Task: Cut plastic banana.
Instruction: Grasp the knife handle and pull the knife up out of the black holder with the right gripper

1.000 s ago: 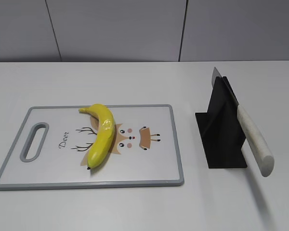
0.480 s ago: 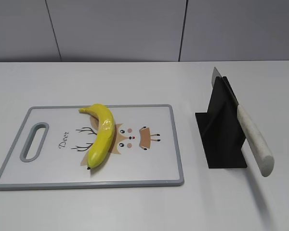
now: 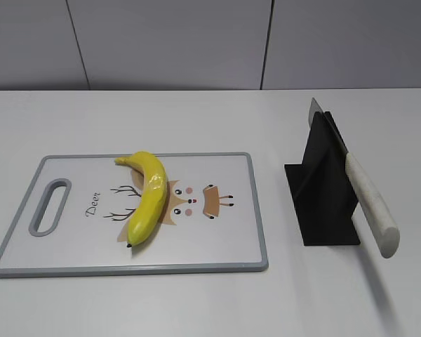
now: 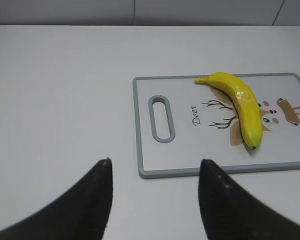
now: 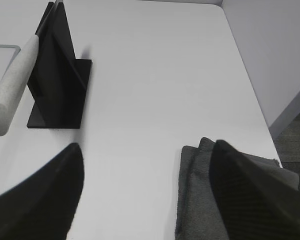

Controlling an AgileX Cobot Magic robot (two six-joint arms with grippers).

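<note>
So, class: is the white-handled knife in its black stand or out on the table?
In the stand. The white-handled knife rests slanted in the black stand, handle sticking out, no gripper touching it.

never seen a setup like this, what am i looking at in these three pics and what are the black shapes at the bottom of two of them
This is a two-armed robot at a white table, seen by three cameras at the same moment. One picture looks at the table from the front; neither arm shows in it. The other two come from cameras on the wrists, so the black shapes are each hand's two fingers: the left hand and the right hand. Both are open and hold nothing.

On the table lies a white cutting board with a grey rim and a deer drawing, and on it a glossy yellow plastic banana. To the right stands a black knife stand with a white-handled knife leaning in it. The right wrist picture also shows a folded grey cloth under that hand.
</note>
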